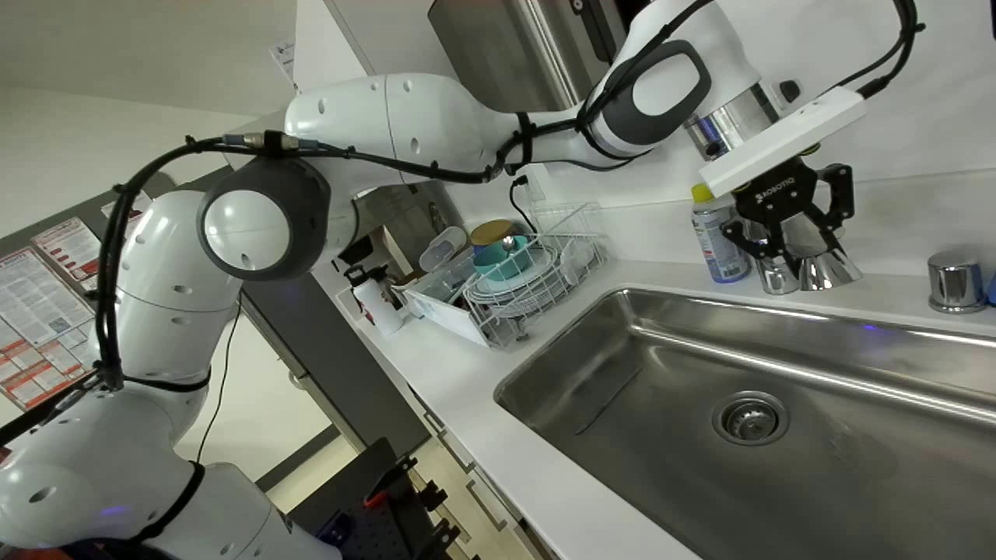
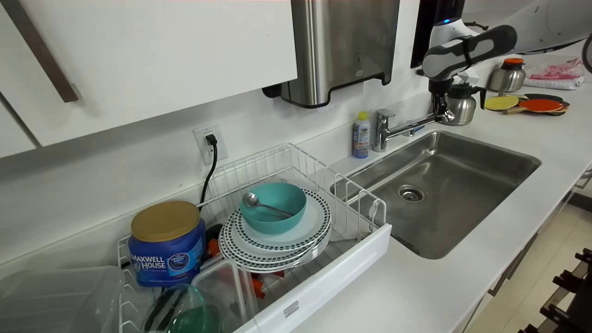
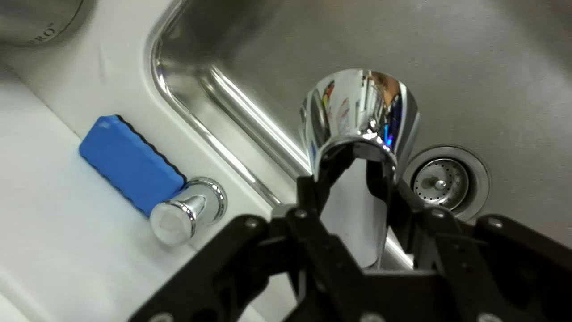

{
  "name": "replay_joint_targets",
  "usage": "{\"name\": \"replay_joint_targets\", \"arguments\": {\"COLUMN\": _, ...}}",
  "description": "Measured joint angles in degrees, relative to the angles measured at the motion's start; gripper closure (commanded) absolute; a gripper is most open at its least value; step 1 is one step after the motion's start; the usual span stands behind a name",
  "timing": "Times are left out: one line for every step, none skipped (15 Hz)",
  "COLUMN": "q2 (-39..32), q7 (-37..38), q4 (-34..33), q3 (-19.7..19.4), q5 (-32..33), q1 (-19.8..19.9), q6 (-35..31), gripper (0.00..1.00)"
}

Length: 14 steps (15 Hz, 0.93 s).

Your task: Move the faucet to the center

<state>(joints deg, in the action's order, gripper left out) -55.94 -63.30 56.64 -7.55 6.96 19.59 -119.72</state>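
Note:
The chrome faucet stands behind the sink, its upright base and lever by the wall in an exterior view (image 2: 380, 132). Its straight spout runs along the sink's back edge, not out over the middle. Its flared end shows in an exterior view (image 1: 831, 270) and, large, in the wrist view (image 3: 362, 112). My gripper (image 1: 813, 247) is at the spout near that end, also seen in an exterior view (image 2: 439, 114). In the wrist view, my gripper (image 3: 353, 192) has a finger along each side of the spout, seemingly touching both. The base is partly hidden in an exterior view.
The steel sink (image 2: 467, 185) lies in front, with a drain (image 3: 440, 181). A spray can (image 2: 361, 136) stands beside the base. A blue sponge (image 3: 129, 163) and chrome knob (image 3: 187, 212) sit behind the sink. A steel jug (image 2: 461, 108) and dish rack (image 2: 319, 286) flank it.

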Motion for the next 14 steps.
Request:
{"name": "replay_joint_targets", "arguments": {"q2": 0.0, "q7": 0.5, "q4": -0.2, "q3": -0.1, "q5": 0.0, "q1": -0.2, "q6": 0.6, "gripper": 0.81}}
{"name": "replay_joint_targets", "arguments": {"q2": 0.1, "q7": 1.1, "q4": -0.2, "q3": -0.1, "q5": 0.0, "q1": -0.3, "q6": 1.3, "gripper": 0.81}}
{"name": "replay_joint_targets", "arguments": {"q2": 0.2, "q7": 2.0, "q4": -0.3, "q3": -0.1, "q5": 0.0, "q1": -0.5, "q6": 2.2, "gripper": 0.81}}
{"name": "replay_joint_targets", "arguments": {"q2": 0.4, "q7": 3.1, "q4": -0.3, "q3": -0.2, "q5": 0.0, "q1": -0.7, "q6": 3.1, "gripper": 0.81}}
{"name": "replay_joint_targets", "arguments": {"q2": 0.5, "q7": 4.4, "q4": -0.3, "q3": -0.2, "q5": 0.0, "q1": -1.0, "q6": 4.2, "gripper": 0.81}}
{"name": "replay_joint_targets", "arguments": {"q2": 0.6, "q7": 5.9, "q4": -0.3, "q3": -0.4, "q5": 0.0, "q1": -1.3, "q6": 5.2, "gripper": 0.81}}
{"name": "replay_joint_targets", "arguments": {"q2": 0.7, "q7": 7.4, "q4": -0.3, "q3": -0.6, "q5": 0.0, "q1": -1.8, "q6": 6.2, "gripper": 0.81}}
{"name": "replay_joint_targets", "arguments": {"q2": 0.8, "q7": 8.7, "q4": -0.3, "q3": -0.9, "q5": 0.0, "q1": -2.2, "q6": 7.1, "gripper": 0.81}}
{"name": "replay_joint_targets", "arguments": {"q2": 0.9, "q7": 10.1, "q4": -0.3, "q3": -1.2, "q5": 0.0, "q1": -2.6, "q6": 8.0, "gripper": 0.81}}
{"name": "replay_joint_targets", "arguments": {"q2": 0.9, "q7": 11.4, "q4": -0.3, "q3": -1.4, "q5": 0.0, "q1": -3.1, "q6": 8.9, "gripper": 0.81}}
{"name": "replay_joint_targets", "arguments": {"q2": 1.0, "q7": 12.6, "q4": -0.2, "q3": -1.6, "q5": 0.1, "q1": -3.5, "q6": 9.7, "gripper": 0.81}}
{"name": "replay_joint_targets", "arguments": {"q2": 1.2, "q7": 14.0, "q4": 0.0, "q3": -1.8, "q5": 0.1, "q1": -4.0, "q6": 10.5, "gripper": 0.81}}
{"name": "replay_joint_targets", "arguments": {"q2": 1.3, "q7": 15.4, "q4": 0.2, "q3": -2.0, "q5": 0.1, "q1": -4.5, "q6": 11.2, "gripper": 0.81}}
{"name": "replay_joint_targets", "arguments": {"q2": 1.5, "q7": 16.5, "q4": 0.4, "q3": -2.1, "q5": 0.2, "q1": -4.9, "q6": 11.9, "gripper": 0.81}}
